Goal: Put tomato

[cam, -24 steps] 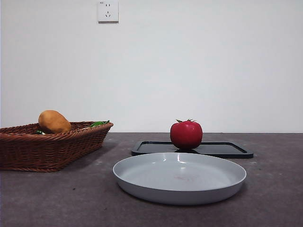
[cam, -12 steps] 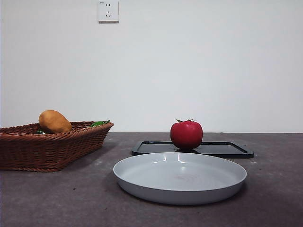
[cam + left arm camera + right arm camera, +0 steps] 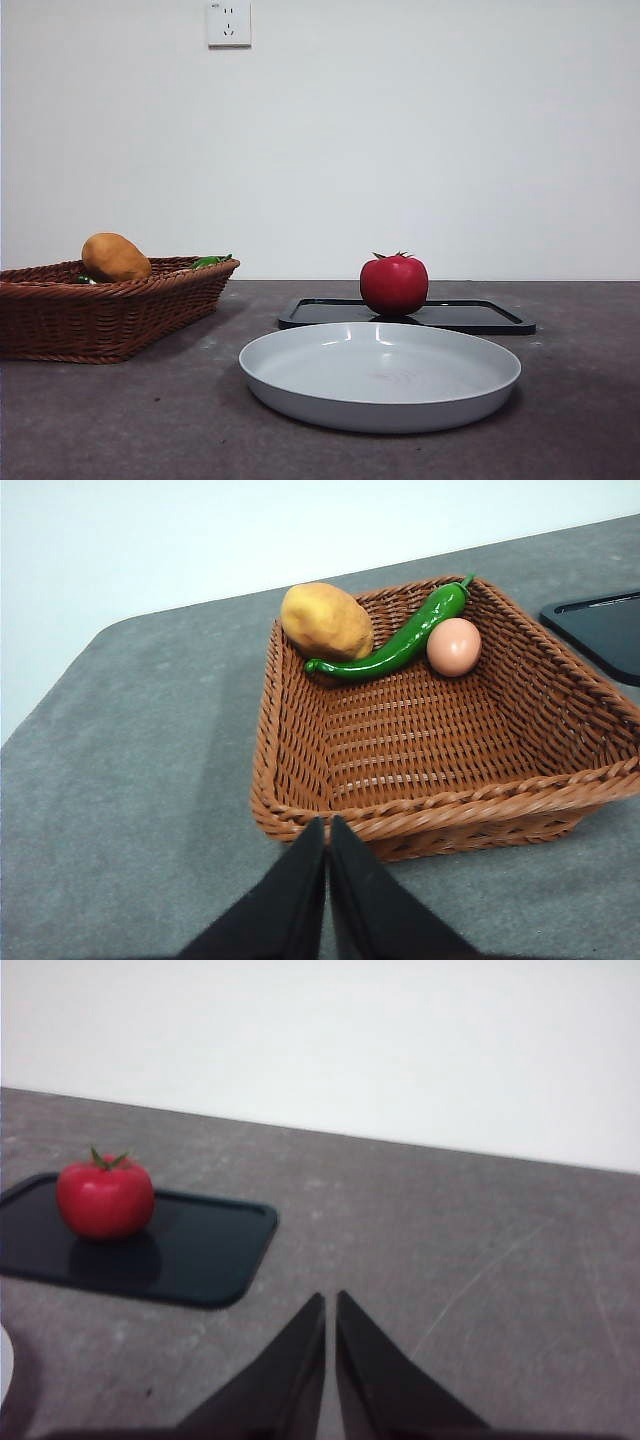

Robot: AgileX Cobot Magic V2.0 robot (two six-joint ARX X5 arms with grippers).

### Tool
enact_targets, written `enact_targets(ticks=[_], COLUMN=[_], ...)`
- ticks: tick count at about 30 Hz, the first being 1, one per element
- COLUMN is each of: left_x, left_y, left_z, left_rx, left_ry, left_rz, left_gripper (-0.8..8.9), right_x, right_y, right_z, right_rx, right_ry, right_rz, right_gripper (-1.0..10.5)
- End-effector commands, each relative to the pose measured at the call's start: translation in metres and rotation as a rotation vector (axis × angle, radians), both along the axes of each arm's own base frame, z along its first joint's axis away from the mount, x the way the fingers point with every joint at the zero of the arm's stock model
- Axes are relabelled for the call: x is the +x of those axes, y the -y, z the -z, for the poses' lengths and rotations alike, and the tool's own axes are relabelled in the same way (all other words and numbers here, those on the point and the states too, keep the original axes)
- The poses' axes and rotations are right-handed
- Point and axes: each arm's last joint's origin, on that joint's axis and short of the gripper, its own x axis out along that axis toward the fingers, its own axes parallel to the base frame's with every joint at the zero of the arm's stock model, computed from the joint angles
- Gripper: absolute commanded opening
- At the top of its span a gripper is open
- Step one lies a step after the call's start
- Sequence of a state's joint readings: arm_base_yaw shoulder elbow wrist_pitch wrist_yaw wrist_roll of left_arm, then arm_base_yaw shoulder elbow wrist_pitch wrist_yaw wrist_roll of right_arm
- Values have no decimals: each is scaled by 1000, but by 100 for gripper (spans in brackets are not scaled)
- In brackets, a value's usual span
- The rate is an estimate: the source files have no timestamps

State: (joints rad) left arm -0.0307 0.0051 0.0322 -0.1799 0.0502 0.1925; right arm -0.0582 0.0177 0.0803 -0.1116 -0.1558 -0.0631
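A glossy red tomato (image 3: 393,284) with a green calyx stands on a black tray (image 3: 470,317) behind a grey plate (image 3: 380,373). It also shows in the right wrist view (image 3: 105,1196) on the tray (image 3: 200,1250). My right gripper (image 3: 329,1305) is shut and empty, hovering over bare table well away from the tomato. My left gripper (image 3: 327,830) is shut and empty, above the near rim of a wicker basket (image 3: 430,810). Neither gripper shows in the front view.
The wicker basket (image 3: 100,315) at the left holds a yellow-brown potato-like fruit (image 3: 325,621), a green pepper (image 3: 400,640) and an egg (image 3: 453,646). A wall socket (image 3: 228,22) is on the white wall behind.
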Motion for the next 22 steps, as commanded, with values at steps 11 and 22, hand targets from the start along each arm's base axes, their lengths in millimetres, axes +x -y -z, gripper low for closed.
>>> enact_targets(ticks=[11,22], left_x=[1,1], left_y=[0,0], left_z=[7,7], left_rx=[-5,-5], left_ry=[-26,-26], left_rz=[-3,-3], left_gripper=[7,7], right_x=[3,3], right_y=[0,0], right_z=[28,27], right_rx=[81,84], right_ry=[-121,-108], right_rz=[7,6], right_gripper=[7,7])
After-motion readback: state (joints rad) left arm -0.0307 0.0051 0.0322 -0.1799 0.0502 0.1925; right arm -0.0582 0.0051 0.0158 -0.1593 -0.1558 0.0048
